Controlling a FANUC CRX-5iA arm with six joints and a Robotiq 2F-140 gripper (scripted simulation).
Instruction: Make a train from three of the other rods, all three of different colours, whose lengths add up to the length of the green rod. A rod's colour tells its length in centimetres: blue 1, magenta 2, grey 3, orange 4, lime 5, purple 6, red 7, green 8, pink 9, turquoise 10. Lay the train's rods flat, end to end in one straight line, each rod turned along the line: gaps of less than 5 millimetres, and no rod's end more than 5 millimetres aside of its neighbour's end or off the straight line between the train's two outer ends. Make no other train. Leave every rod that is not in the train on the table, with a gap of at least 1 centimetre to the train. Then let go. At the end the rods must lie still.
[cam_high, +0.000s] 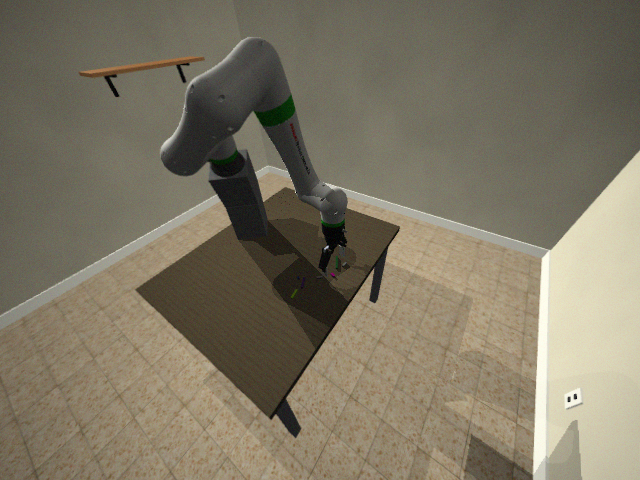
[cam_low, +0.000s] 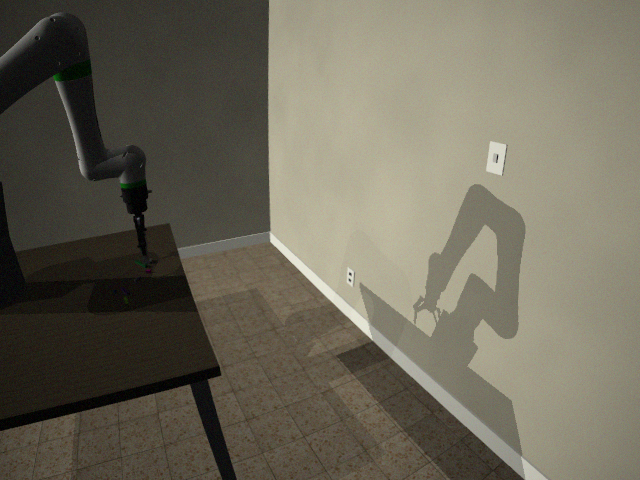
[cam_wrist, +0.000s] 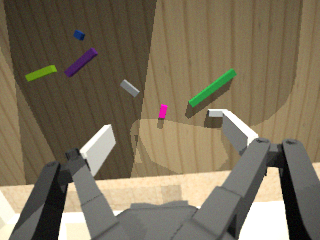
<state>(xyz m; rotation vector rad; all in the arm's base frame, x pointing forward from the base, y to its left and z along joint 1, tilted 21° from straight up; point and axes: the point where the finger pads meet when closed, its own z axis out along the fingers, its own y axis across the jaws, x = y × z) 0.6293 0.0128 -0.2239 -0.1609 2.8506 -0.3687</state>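
My gripper (cam_high: 333, 261) (cam_low: 146, 259) (cam_wrist: 166, 128) is open and empty above the table. In the wrist view, the magenta rod (cam_high: 333, 274) (cam_low: 148, 270) (cam_wrist: 163, 111) lies beyond the gap between the fingertips. A grey rod (cam_high: 320, 277) (cam_wrist: 130, 88) lies left of it, slanted. The green rod (cam_high: 337, 262) (cam_low: 140, 263) (cam_wrist: 212, 88) lies to the right. A second grey piece (cam_high: 345, 265) (cam_wrist: 215, 113) is partly hidden by the right fingertip. The purple rod (cam_high: 303, 282) (cam_wrist: 81, 62), blue rod (cam_high: 298, 278) (cam_wrist: 79, 35) and lime rod (cam_high: 294, 293) (cam_wrist: 41, 73) lie apart at the left.
The table (cam_high: 217, 289) (cam_low: 103, 346) (cam_wrist: 175, 45) carries all the rods. Its near edge crosses the lower wrist view, beyond which the floor shows. The arm's shadow darkens the table around the lime, purple, blue and left grey rods.
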